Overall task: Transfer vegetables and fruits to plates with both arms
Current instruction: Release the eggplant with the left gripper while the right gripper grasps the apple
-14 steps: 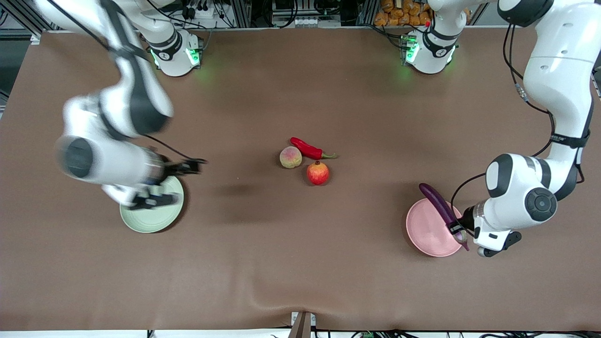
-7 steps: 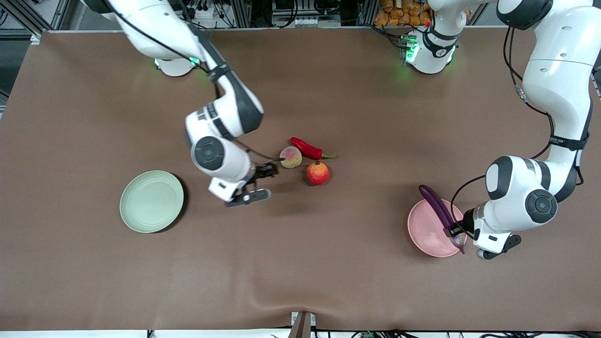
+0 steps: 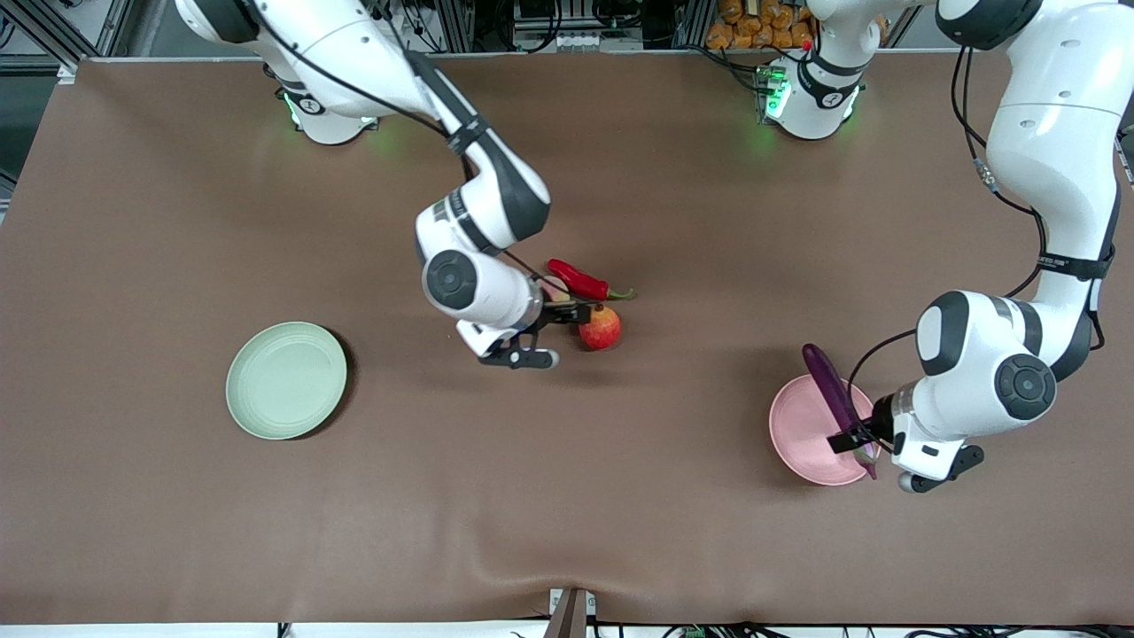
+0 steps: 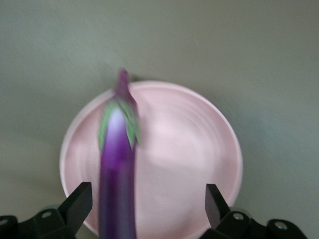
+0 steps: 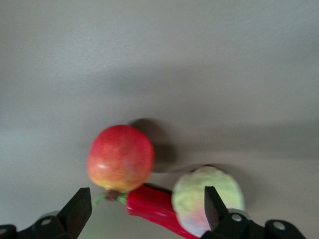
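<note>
The purple eggplant [image 3: 833, 394] lies across the pale pink plate [image 3: 797, 430], with one end past the rim. My left gripper [image 3: 886, 459] hangs open over it. In the left wrist view the eggplant [image 4: 118, 174] runs close beside one finger over the plate [image 4: 194, 149], ungripped, with the gripper [image 4: 148, 199] wide. My right gripper [image 3: 551, 335] is open and empty over the middle pile, beside the pomegranate [image 3: 602, 330] and red pepper [image 3: 580, 281]. It covers most of the peach [image 3: 555, 285]. The right wrist view shows the pomegranate [image 5: 120, 158], pepper [image 5: 154, 206], peach [image 5: 207, 199] and open gripper [image 5: 148, 201].
The pale green plate [image 3: 286, 380] sits bare toward the right arm's end of the brown table [image 3: 567, 496]. The arm bases stand along the table edge farthest from the front camera.
My right arm swung from over the green plate to the fruit pile in the middle. My left gripper opened, and the eggplant turned a little on the pink plate.
</note>
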